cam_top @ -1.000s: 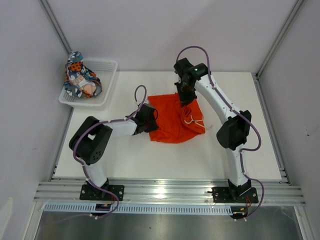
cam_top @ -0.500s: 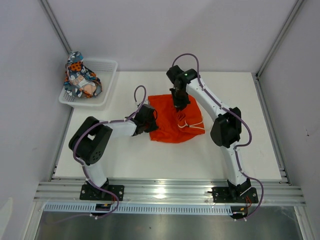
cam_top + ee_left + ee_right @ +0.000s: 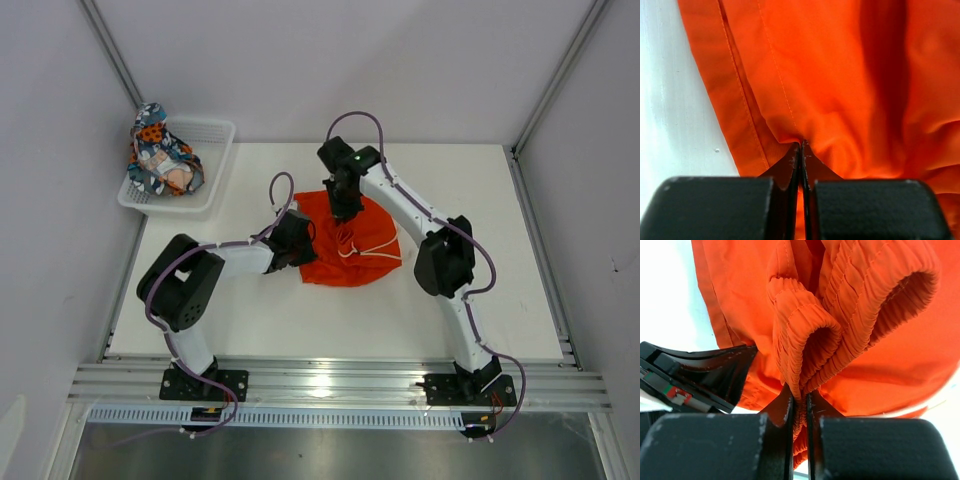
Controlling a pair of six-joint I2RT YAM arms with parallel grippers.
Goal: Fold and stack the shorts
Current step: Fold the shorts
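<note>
Two pincers grip the orange shorts [image 3: 372,248] mid-counter [image 3: 300,315]: left pincer [image 3: 802,147] clamped on the left edge, right pincer [image 3: 801,405] on the bunched waistband. Printed shorts [image 3: 160,160] sit in the basket [image 3: 212,132].

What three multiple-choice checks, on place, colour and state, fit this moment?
1. Printed shorts are: A in the basket; B on the floor; C draped on an arm.
2. Drawstring colour: A black; B white; C orange.
3. Right gripper is: A open; B hovering clear; C shut on the orange shorts.
Answers: 1 A, they sit heaped in it; 2 B, white loops lie on orange cloth; 3 C, the wrist view shows its jaws pinching the waistband.
</note>
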